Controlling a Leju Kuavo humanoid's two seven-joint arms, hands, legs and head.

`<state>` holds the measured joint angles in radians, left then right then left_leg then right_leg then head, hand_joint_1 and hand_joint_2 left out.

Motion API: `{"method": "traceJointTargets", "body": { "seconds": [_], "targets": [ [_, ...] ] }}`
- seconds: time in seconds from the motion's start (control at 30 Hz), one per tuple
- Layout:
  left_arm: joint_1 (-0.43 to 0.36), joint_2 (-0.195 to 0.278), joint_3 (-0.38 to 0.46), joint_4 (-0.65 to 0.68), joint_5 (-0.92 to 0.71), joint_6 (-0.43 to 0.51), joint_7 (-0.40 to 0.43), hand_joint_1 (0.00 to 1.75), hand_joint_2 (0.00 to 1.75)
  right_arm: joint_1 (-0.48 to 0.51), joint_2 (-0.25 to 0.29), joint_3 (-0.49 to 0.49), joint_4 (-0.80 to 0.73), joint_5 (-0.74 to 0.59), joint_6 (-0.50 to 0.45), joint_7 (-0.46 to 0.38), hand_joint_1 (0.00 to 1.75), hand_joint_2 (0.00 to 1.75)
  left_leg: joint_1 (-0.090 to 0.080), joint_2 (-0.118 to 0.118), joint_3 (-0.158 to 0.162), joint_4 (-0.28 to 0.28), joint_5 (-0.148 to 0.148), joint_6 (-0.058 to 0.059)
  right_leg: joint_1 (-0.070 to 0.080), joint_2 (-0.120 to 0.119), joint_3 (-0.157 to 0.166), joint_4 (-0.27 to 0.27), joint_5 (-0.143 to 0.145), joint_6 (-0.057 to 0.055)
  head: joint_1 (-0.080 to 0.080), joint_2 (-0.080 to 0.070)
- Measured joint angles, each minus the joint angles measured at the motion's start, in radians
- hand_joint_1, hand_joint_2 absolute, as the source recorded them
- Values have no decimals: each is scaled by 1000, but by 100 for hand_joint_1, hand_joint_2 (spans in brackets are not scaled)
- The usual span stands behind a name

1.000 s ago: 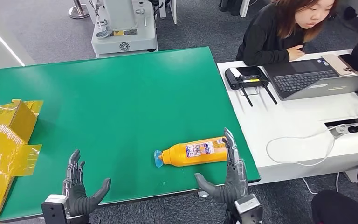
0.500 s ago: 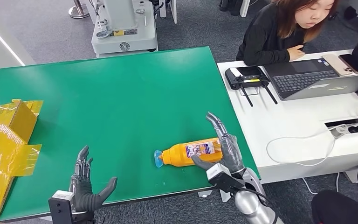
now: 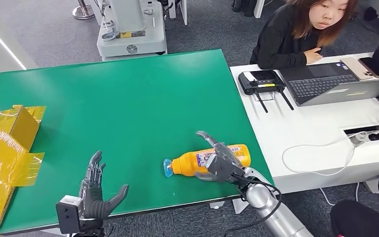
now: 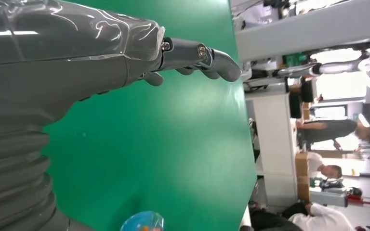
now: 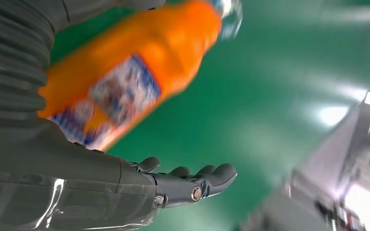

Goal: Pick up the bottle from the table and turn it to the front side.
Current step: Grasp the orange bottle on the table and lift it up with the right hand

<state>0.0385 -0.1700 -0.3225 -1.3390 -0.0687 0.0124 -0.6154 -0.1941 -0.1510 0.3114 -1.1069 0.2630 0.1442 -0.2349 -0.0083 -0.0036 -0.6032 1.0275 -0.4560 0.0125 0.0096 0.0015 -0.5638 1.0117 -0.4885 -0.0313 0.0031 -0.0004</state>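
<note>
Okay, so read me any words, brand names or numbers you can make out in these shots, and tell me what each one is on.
Nothing can be read for certain.
Orange bottle label: printed panel in blue, red and white, too small in the head view, motion-blurred in the right wrist view.
White machine base beyond the green table: a yellow sticker and a round emblem, too small to read.
Laptop keys: too small.

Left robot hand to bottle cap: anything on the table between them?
Nothing. In the head view, only bare green table lies between the open left robot hand and the blue cap of the lying bottle.
</note>
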Motion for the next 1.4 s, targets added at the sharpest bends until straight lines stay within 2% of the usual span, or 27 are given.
{"method": "traceJointTargets", "body": {
  "seconds": [0.07, 0.2, 0.3, 0.43, 0.6, 0.8, 1.4],
  "targets": [
    [-3, 1, -1, 1, 6, -11, 18, 0, 175, -21, -31, 1, 16, -76, 85, 9, 0, 175, 0, -1, 0, 0, 0, 0, 0, -1, 0, 0, 0, 0, 0, 0],
    [-6, 6, -2, 3, 58, -54, 80, 0, 175, -56, -123, 2, 24, -147, 153, 78, 0, 175, 0, -2, -1, 1, 0, 0, -1, -2, 0, 0, 0, 0, 0, 0],
    [-10, 9, -3, 10, 88, -86, 125, 0, 175, -70, -170, 2, 21, -177, 196, 127, 0, 175, 0, -1, -1, 1, 0, 1, -1, -1, 0, 0, 0, 1, 0, 0],
    [-19, 14, -13, 26, 92, -96, 135, 0, 175, -82, -210, 20, 15, -189, 215, 155, 0, 175, 0, -1, 0, 2, 0, 1, 0, -1, 0, 0, 0, 1, 0, 0],
    [-25, 17, -22, 39, 90, -77, 126, 0, 175, -57, -260, 47, -23, -203, 147, 133, 0, 175, 0, -2, -1, 2, 0, 1, 0, -2, 1, 0, 0, 1, 0, 0],
    [-27, 29, -31, 54, 68, -26, 94, 0, 175, 4, -251, 88, -66, -188, 33, 9, 0, 175, 0, -2, -1, 1, -1, 1, 0, -1, 0, 0, 0, 1, 0, 0],
    [-27, 40, -43, 65, 63, -18, 88, 0, 175, 24, -234, 129, -76, -182, 11, -1, 0, 175, 0, -1, -1, 1, -1, 1, 0, -1, 0, 0, 0, 1, 0, 0]
  ]
}}
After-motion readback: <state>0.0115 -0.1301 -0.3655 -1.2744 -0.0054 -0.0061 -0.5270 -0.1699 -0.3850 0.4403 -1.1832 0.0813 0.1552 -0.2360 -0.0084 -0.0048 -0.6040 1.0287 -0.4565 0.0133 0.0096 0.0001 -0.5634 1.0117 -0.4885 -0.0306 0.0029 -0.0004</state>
